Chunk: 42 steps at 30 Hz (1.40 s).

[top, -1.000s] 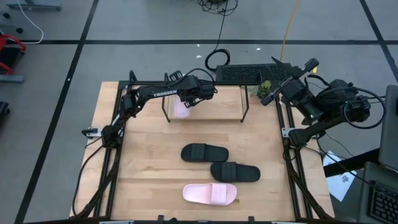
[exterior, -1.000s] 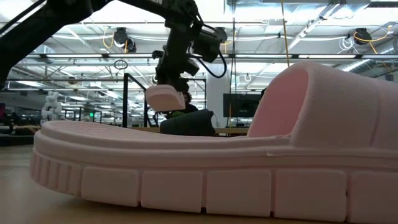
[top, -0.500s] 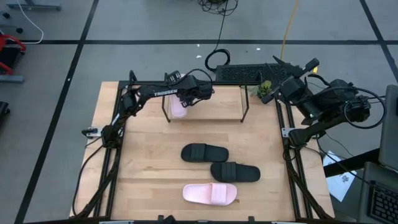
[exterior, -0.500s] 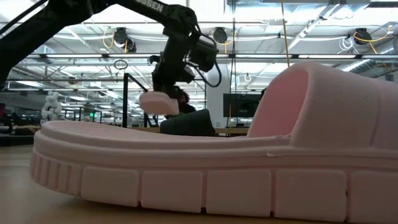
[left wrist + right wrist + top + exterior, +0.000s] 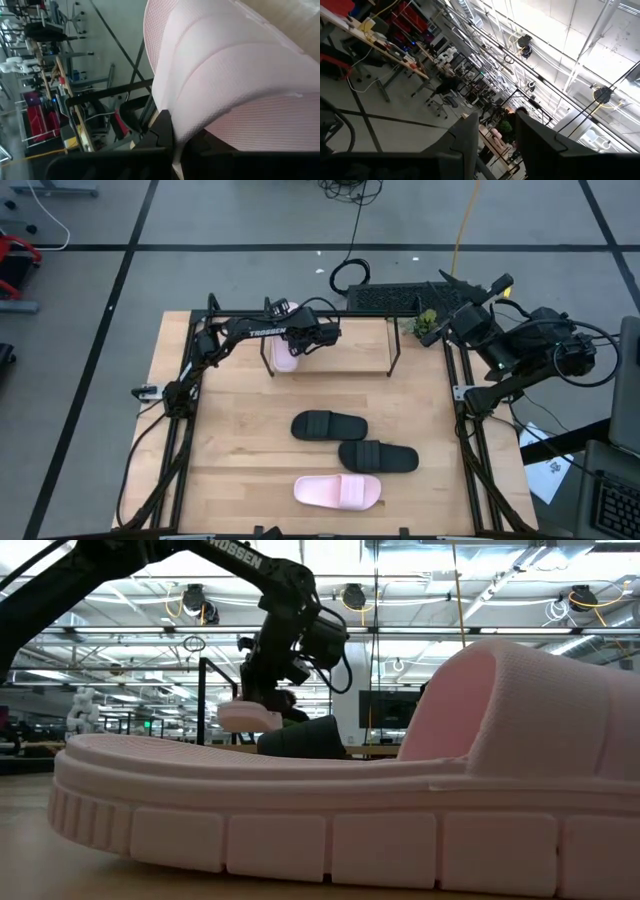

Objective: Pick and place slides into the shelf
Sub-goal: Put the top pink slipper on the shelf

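Note:
My left gripper (image 5: 297, 338) is shut on a pale pink slide (image 5: 284, 352) over the left end of the shelf (image 5: 345, 358), a black rod frame with a wood board at the table's far side. In the low view the gripper (image 5: 264, 698) holds this slide (image 5: 250, 718) about level. Two black slides (image 5: 328, 425) (image 5: 378, 457) and a second pink slide (image 5: 337, 492) lie flat on the table nearer the front. My right gripper (image 5: 492, 142) is open and empty, raised by the table's far right corner (image 5: 470, 320). My left gripper holds the pink slide near its middle, at the wide strap (image 5: 200, 85), coming from above and from the table's right. Two dark fingers show, one on each side of the slide's edge. The slide hangs about level; whether it touches the shelf's board, I cannot tell.
The second pink slide (image 5: 330, 800) fills the front of the low view and hides the table behind it. The shelf's upright end bars (image 5: 392, 345) stand beside free board to the right of the held slide. A dark keyboard (image 5: 385, 298) lies beyond the table.
My left gripper has carried the pink slide down and a little toward the table's far left, over the shelf's left end. The slide, tilted before, now hangs nearly level and lower.

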Each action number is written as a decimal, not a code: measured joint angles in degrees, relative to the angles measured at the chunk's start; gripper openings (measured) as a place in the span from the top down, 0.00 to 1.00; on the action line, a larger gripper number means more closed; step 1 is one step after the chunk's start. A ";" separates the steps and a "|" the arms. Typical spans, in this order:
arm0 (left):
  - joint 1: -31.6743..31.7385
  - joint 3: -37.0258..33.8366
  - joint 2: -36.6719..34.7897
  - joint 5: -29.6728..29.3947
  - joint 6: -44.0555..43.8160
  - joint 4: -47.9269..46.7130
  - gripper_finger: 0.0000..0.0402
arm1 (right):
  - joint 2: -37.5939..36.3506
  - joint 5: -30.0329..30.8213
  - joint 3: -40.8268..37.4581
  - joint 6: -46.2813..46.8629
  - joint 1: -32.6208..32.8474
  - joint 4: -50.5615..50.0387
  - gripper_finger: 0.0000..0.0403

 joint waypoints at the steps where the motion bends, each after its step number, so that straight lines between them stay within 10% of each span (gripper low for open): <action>1: 0.00 -0.33 -0.06 -0.10 0.80 0.86 1.00 | 0.00 0.00 0.01 0.00 0.00 0.00 0.71; 27: 0.22 -7.30 -0.17 -0.11 1.56 4.26 0.91 | 0.00 -0.04 0.00 0.61 0.00 0.00 0.71; 42: -0.52 -7.32 -0.17 2.90 1.70 3.44 0.68 | 0.00 -0.04 0.00 0.66 0.00 -0.02 0.71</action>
